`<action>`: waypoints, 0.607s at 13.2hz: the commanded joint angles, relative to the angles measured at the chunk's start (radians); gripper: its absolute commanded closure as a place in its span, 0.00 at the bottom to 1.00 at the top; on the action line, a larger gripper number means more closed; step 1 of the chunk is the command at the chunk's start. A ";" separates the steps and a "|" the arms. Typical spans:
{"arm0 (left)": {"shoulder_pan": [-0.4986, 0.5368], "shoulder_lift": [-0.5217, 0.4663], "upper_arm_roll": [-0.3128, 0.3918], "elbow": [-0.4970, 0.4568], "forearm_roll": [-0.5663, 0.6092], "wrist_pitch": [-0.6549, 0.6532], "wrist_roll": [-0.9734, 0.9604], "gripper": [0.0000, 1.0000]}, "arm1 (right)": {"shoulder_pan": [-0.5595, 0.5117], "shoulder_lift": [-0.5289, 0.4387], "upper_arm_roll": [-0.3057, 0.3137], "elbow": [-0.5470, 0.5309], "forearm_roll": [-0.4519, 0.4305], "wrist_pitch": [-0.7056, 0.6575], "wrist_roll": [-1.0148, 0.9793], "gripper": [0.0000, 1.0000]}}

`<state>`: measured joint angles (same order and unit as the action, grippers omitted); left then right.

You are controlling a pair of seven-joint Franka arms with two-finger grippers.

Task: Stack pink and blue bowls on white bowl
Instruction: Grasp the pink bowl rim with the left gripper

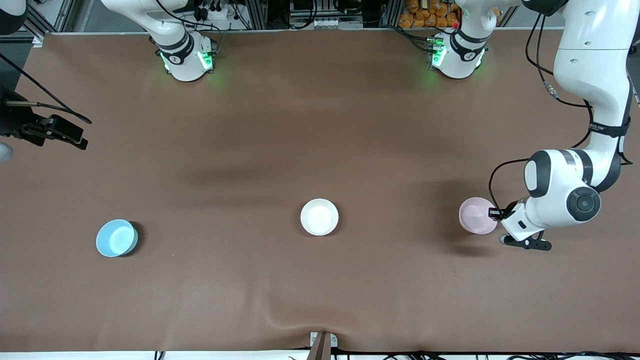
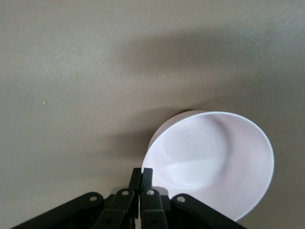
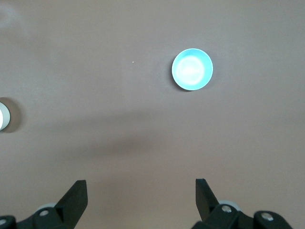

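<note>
Left gripper (image 2: 141,175) clamped on pink bowl (image 2: 214,162) rim, right gripper (image 3: 141,191) wide apart.

Three bowls sit on the table (image 1: 320,125) in a rough row across its width, all in the half nearer the front camera. The white bowl (image 1: 319,217) is in the middle. The pink bowl (image 1: 477,215) is toward the left arm's end, about level with the white bowl, and well apart from it. The blue bowl (image 1: 116,238) is toward the right arm's end, slightly nearer the front camera than the other two. The left gripper (image 2: 141,175) is at the pink bowl's rim, on the side toward the left arm's end, clamped on that rim. The right gripper (image 3: 140,193) hangs high over the table at the right arm's end, with the blue bowl well apart from it.
</note>
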<state>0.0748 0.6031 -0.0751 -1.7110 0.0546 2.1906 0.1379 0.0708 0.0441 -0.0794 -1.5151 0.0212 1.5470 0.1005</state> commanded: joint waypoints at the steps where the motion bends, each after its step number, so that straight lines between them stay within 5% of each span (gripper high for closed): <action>1: -0.006 -0.026 -0.022 -0.001 -0.048 0.001 -0.001 1.00 | 0.006 -0.012 -0.005 0.001 -0.010 -0.004 0.001 0.00; 6: -0.030 -0.017 -0.136 0.097 -0.082 -0.009 -0.147 1.00 | 0.006 -0.013 -0.005 0.001 -0.009 -0.008 0.001 0.00; 8: -0.116 0.003 -0.143 0.157 -0.079 -0.037 -0.283 1.00 | -0.003 -0.012 -0.008 0.000 -0.009 -0.010 0.001 0.00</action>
<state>0.0346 0.5941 -0.2183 -1.6123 -0.0131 2.1902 -0.0374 0.0708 0.0442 -0.0812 -1.5148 0.0212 1.5464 0.1007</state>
